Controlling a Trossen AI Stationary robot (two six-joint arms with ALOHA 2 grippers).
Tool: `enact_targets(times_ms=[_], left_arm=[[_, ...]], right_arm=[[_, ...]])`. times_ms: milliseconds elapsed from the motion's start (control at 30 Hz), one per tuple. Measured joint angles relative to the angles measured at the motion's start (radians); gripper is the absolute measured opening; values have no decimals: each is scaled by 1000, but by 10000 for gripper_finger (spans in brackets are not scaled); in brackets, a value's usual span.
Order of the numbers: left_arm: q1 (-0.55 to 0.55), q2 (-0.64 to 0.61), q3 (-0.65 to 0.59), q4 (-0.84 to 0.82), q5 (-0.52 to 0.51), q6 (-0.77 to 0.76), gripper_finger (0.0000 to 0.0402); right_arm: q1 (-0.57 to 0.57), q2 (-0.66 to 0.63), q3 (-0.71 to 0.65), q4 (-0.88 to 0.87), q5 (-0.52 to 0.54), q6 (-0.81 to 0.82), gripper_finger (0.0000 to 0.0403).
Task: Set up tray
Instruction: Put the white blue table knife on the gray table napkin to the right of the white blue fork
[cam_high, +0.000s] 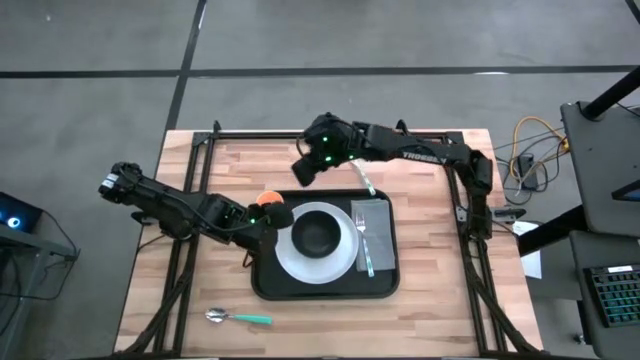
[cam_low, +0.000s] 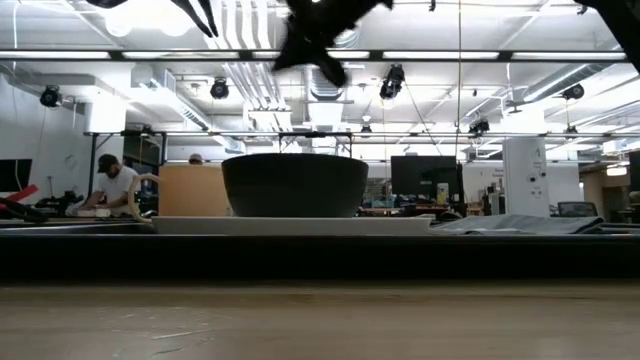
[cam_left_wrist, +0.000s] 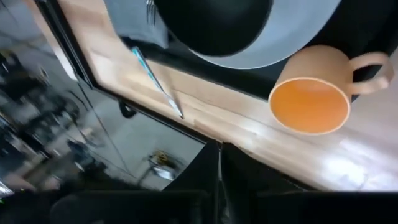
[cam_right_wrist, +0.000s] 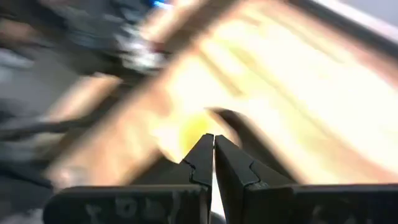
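The black tray (cam_high: 268, 283) lies mid-table and carries a white plate (cam_high: 340, 262) with a black bowl (cam_high: 316, 236) on it. A grey napkin (cam_high: 376, 218) with a fork (cam_high: 363, 240) on top lies at the tray's right. An orange cup (cam_high: 266, 200) stands upright in the tray's far-left corner, and also shows as the cup (cam_left_wrist: 311, 102) in the left wrist view. My left gripper (cam_high: 283, 213) is beside the cup, shut and holding nothing (cam_left_wrist: 219, 180). My right gripper (cam_high: 308, 168) hovers above the table beyond the tray, shut and empty (cam_right_wrist: 214, 149).
A knife (cam_high: 362, 178) lies on the wood at the tray's far edge, one end toward the napkin. A teal-handled spoon (cam_high: 238, 318) lies near the table's near-left edge. Black frame rails run along the table's left, right and far sides. People sit far off in the room (cam_low: 115, 185).
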Motion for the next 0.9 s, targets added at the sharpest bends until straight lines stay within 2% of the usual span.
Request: enact_targets(times_ms=[100, 333, 600, 767, 900], left_arm=[[26, 0, 0, 1, 3, -100, 0], [75, 0, 0, 18, 4, -434, 0], [110, -24, 0, 12, 20, -875, 0], [112, -68, 0, 11, 20, -1018, 0], [112, -96, 0, 15, 20, -1108, 0]], right_arm=[[-24, -21, -2, -155, 72, -55, 8], [-86, -24, -17, -323, 37, -118, 23], [-159, -24, -148, -362, 30, -163, 112], [-215, -24, -246, -373, 33, -196, 163], [-252, -24, -312, -358, 34, -200, 185]])
